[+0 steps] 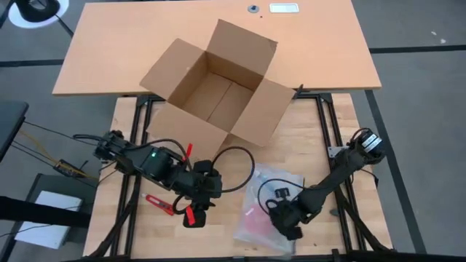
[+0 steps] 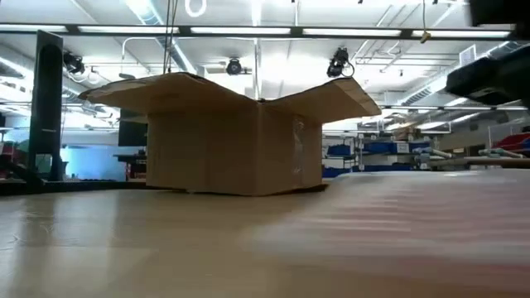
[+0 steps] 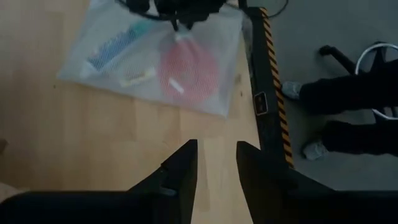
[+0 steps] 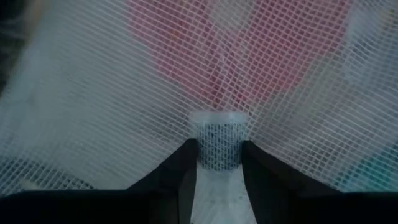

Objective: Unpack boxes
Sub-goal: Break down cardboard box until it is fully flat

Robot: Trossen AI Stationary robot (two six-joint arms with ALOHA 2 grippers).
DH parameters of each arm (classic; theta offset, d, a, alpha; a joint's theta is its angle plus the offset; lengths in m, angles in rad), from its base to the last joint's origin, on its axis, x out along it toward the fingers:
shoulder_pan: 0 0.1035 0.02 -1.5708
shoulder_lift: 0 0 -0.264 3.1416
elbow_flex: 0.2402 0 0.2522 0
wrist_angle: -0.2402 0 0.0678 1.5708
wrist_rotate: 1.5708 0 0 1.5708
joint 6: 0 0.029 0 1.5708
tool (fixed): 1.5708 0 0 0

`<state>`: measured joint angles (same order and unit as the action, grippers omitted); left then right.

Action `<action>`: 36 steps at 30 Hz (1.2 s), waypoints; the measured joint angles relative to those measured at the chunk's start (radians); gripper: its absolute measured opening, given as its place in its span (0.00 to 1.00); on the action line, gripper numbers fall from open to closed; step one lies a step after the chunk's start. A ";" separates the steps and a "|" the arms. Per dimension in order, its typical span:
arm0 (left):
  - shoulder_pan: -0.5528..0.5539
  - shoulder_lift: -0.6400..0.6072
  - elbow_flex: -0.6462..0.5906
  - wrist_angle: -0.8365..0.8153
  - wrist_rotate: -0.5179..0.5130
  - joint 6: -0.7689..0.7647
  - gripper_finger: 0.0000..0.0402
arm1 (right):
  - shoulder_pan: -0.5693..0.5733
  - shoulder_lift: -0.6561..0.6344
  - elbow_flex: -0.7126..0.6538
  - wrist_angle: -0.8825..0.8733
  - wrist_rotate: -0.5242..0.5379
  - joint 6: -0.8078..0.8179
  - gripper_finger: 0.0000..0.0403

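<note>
The right gripper (image 4: 216, 163) pinches the mesh bag (image 1: 266, 211) on the worktop (image 1: 313, 156). Keep it tight and lift slowly. The open box (image 1: 215, 87) sits far ahead. The left gripper (image 3: 216, 163) waits beside, half open and empty.

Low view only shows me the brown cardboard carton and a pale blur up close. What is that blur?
Observer: Likely the clear mesh-printed plastic bag, lying flat on the wooden table on the arms' side.
Operator: Is anything on it?
Observer: The right pincer is down on it, pinching a fold between its fingers.
Operator: And the left?
Observer: The left pincer hangs open and empty beside the bag, above bare wood.
</note>
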<state>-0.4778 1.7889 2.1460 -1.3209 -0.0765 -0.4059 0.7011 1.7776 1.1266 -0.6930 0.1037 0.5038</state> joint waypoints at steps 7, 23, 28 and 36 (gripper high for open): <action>0.000 0.000 0.000 0.001 -0.009 -0.025 0.30 | 0.073 -0.083 -0.070 -0.243 0.015 0.071 0.31; 0.032 -0.003 0.000 -0.001 -0.035 -0.098 0.30 | 0.074 -0.499 -0.021 -0.111 0.091 0.453 0.31; 0.038 -0.007 0.000 -0.046 -0.009 -0.196 0.30 | 0.029 -0.550 -0.021 -0.053 0.185 0.357 0.38; 0.092 -0.065 -0.001 -0.123 -0.294 -0.304 0.31 | -0.096 -0.595 -0.021 -0.019 0.190 0.057 0.59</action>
<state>-0.3862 1.7234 2.1452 -1.4434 -0.3705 -0.7096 0.6053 1.1825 1.1061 -0.7117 0.2935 0.5613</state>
